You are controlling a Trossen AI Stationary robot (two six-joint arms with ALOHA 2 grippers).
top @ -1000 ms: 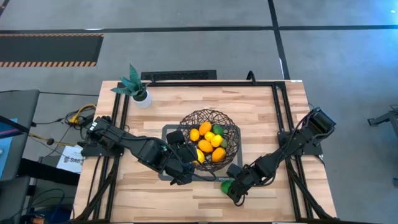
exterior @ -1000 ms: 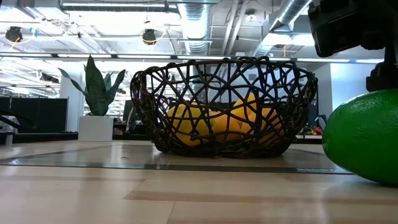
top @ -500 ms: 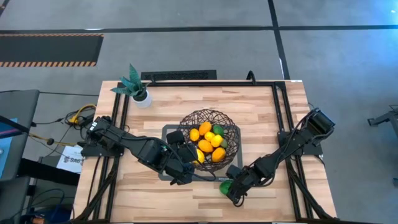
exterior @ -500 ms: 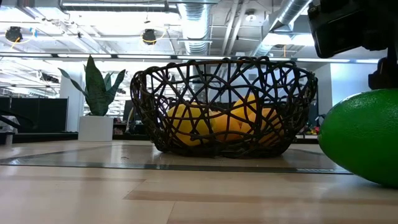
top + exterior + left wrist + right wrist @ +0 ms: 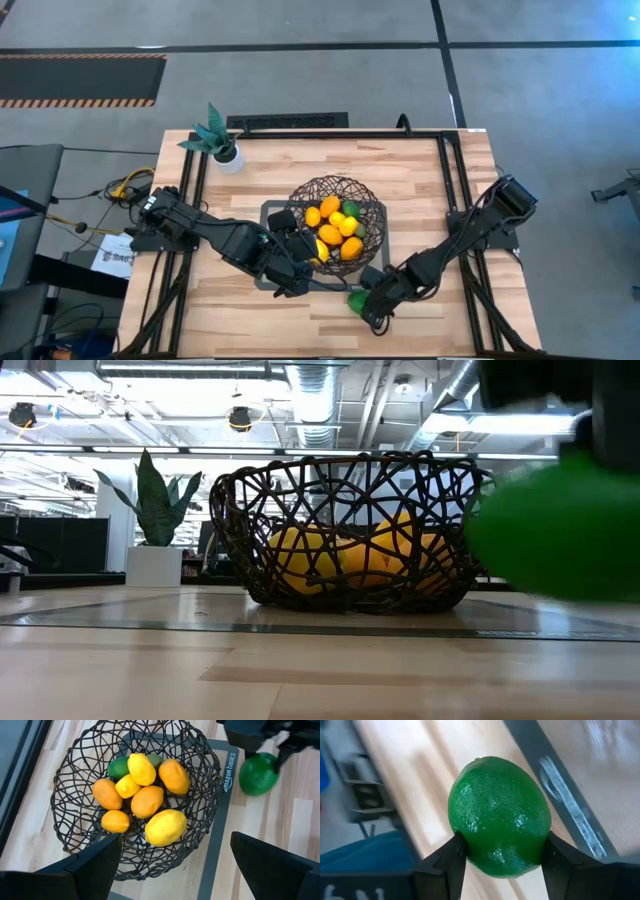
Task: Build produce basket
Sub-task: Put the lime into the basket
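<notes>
- The tabletop carries a grey-framed mat at its centre.
- The basket sits on that mat, holding orange, yellow and green produce.
- The left gripper hovers beside the basket's near-left rim, fingers spread wide apart.
- The right gripper, just off the mat's near corner, has its fingers clamped on a green lime.

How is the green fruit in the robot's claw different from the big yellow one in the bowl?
The green lime is clamped between the right gripper fingers, off the table; the yellow lemon lies loose in the basket among other fruit. The lime is deep green and rounder; the lemon is yellow and longer. Both have dimpled citrus skin and similar size.
</notes>
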